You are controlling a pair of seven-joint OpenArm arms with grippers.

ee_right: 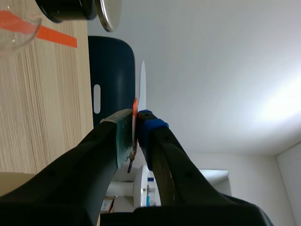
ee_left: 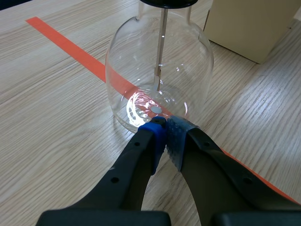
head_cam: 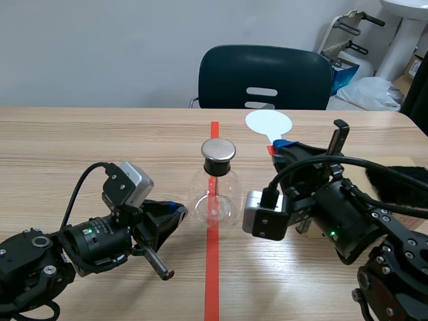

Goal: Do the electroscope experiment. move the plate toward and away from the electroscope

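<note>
Left gripper: the left gripper (ee_left: 164,128) lies low on the table (head_cam: 80,140), and its two fingers are pressed together with nothing between them.
Left pads: a blue pad (ee_left: 155,135) and a dotted grey-blue pad (ee_left: 177,137) meet at the tips.
Electroscope: the electroscope (head_cam: 214,190), a clear glass flask, stands upright straight ahead of the left fingertips. Its base is touching them or just short of them; I cannot tell which.
Metal cap: a round metal cap (head_cam: 219,150) sits on the flask's neck, above and ahead of the left fingers.
Rod: a thin rod (ee_left: 161,52) hangs down inside the glass, ending above the bottom of the flask.
Right gripper: the right gripper (ee_right: 136,127) is raised off the table, and its fingers are clamped on the plate's handle.
Plate: the plate (head_cam: 269,124), a white disc, stands out beyond the right fingertips and is seen edge-on from the wrist. It is off the table, beside the electroscope and apart from it.
Handle: the orange-red handle (ee_right: 135,107) is pinched between the right pads.
Tape line: the orange-red tape line (head_cam: 212,267) runs under the flask and on past the left fingers.
Box: a beige box (ee_left: 254,23) stands beyond the flask, to one side of the left fingers.
Chair: a dark chair (head_cam: 264,77) stands at the far edge of the table, behind the plate.
</note>
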